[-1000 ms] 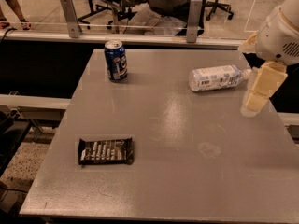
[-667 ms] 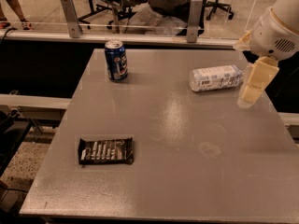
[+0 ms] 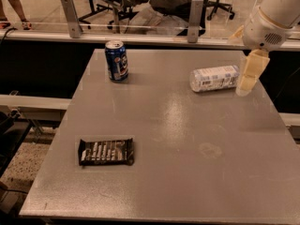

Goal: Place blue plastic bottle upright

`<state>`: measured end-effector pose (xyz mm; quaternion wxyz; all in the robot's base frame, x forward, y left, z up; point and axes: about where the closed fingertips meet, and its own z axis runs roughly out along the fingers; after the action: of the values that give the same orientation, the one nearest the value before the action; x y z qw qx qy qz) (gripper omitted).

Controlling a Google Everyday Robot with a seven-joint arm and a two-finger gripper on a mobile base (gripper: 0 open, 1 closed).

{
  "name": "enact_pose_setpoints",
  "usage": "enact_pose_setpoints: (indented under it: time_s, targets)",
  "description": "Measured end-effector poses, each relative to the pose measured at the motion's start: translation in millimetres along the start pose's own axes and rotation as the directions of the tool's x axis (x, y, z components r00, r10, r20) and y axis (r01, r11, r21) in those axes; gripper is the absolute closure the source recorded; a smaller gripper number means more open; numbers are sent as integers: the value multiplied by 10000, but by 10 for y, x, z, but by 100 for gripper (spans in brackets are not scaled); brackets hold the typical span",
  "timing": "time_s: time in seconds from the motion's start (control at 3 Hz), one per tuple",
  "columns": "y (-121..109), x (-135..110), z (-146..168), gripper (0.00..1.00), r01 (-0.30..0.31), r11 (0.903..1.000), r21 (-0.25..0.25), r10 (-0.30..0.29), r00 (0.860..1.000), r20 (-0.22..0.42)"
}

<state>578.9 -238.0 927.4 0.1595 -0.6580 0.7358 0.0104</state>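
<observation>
The blue plastic bottle [image 3: 214, 78] lies on its side at the back right of the grey table [image 3: 178, 139]. Its label wrap is white and blue, and its long axis runs left to right. My gripper [image 3: 247, 76] hangs from the white arm [image 3: 274, 18] at the table's right edge, just beside the bottle's right end. It looks close to touching the bottle, and I cannot tell whether it does. Nothing is held in it.
A dark blue soda can [image 3: 116, 61] stands upright at the back left. A dark snack bar in its wrapper [image 3: 106, 151] lies flat at the front left. A glass rail with metal posts [image 3: 194, 14] runs behind the table, with office chairs and a seated person beyond.
My gripper has moved left and a little farther back, closing in on the right end of the lying bottle. The bottle, can and snack bar have not moved.
</observation>
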Motion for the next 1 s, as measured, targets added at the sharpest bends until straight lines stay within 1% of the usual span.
enact_pose_setpoints:
  time_s: [0.33, 0.67, 1.0]
  targets:
    - [-181, 37, 167, 0, 356, 9992, -199, -359, 9992, -152]
    - [-313, 80, 405, 0, 666, 9965, -508, -685, 9970, -368]
    - [-391, 142, 660, 0, 902, 9925, -826, -951, 9938, -579]
